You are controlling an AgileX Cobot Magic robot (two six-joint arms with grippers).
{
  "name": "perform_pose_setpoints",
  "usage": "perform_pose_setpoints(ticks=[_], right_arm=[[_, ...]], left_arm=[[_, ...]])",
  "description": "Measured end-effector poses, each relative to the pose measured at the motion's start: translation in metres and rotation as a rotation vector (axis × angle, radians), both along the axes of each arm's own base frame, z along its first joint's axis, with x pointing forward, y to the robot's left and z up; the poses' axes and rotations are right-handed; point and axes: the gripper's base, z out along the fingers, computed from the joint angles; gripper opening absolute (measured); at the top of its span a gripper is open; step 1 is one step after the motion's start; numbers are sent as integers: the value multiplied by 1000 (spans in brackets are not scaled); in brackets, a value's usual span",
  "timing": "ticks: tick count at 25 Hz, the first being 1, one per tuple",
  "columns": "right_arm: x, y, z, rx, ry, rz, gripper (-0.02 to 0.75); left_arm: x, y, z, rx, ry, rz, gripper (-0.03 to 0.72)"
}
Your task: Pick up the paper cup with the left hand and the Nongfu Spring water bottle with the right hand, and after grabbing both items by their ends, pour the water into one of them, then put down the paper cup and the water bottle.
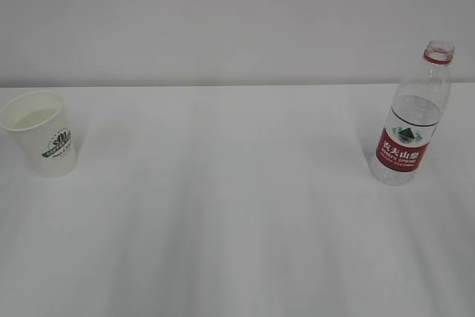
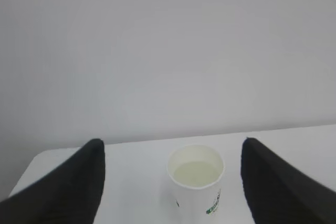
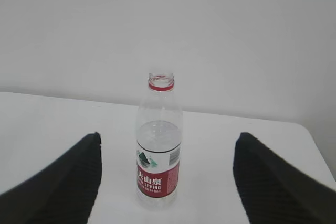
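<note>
Approach step: both pincers wide and empty, left hand [image 2: 170, 182] framing the paper cup [image 1: 41, 133] at table's far left, right hand [image 3: 165, 179] framing the Nongfu Spring water bottle [image 1: 412, 120] far right; you advance, then close.

A bare test setup of the lab or studio kind — a plain white counter [image 1: 237, 243] runs up against a blank pale wall [image 1: 237, 12], with no furniture or decoration anywhere. Only a paper cup [image 1: 44, 135] and a water bottle [image 1: 412, 120] stand on it, well apart — staged props more than household clutter.
</note>
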Motion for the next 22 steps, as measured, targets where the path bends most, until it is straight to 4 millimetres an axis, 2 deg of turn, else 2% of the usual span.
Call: perform_pose_setpoints(ticks=[5,14,22], right_arm=[[-5,-2,8,-9,92,-20,588],[-16,-6,23,-16,261,-54,588],[-27,-9,25,-24,413,-77,588]], left_arm=[[-11,2,-1,-12,51,22,583],[-28,5,20,-50,182,63,549],[-38,6,9,-91,409,83,540]])
